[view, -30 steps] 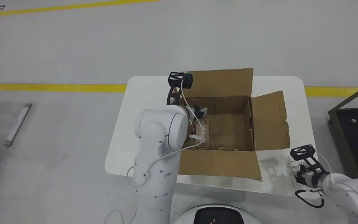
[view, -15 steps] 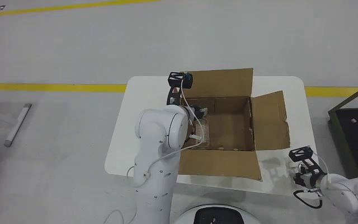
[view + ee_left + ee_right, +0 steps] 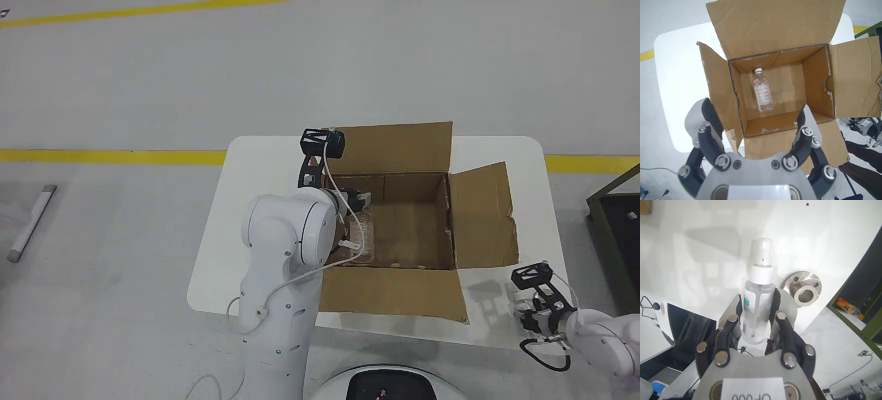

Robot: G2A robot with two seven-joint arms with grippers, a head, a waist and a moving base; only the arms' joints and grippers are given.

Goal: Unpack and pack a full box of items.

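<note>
Inside the open brown cardboard box (image 3: 814, 79), one clear plastic water bottle (image 3: 763, 92) lies flat; left gripper (image 3: 755, 105) above it, spread wide, empty. Right gripper (image 3: 758, 298) is part open around a clear white-collared spray bottle (image 3: 761, 275) outside the box.

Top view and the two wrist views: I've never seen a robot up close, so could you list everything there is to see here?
white table: one, white, carries the box
brown cardboard box: one, brown, on the table, flaps open
clear plastic water bottle: one, clear with a white cap, lying on the box floor
clear pump bottle: one, clear with a white collar, at the table's corner
silver metal flange: one, silver, on the table beside the pump bottle
orange drink bottle: one, orange, on a green rack
yellow floor lines: two, yellow, beyond the table
left gripper: fingers open, above the box
right gripper: fingers part open around the pump bottle
</note>
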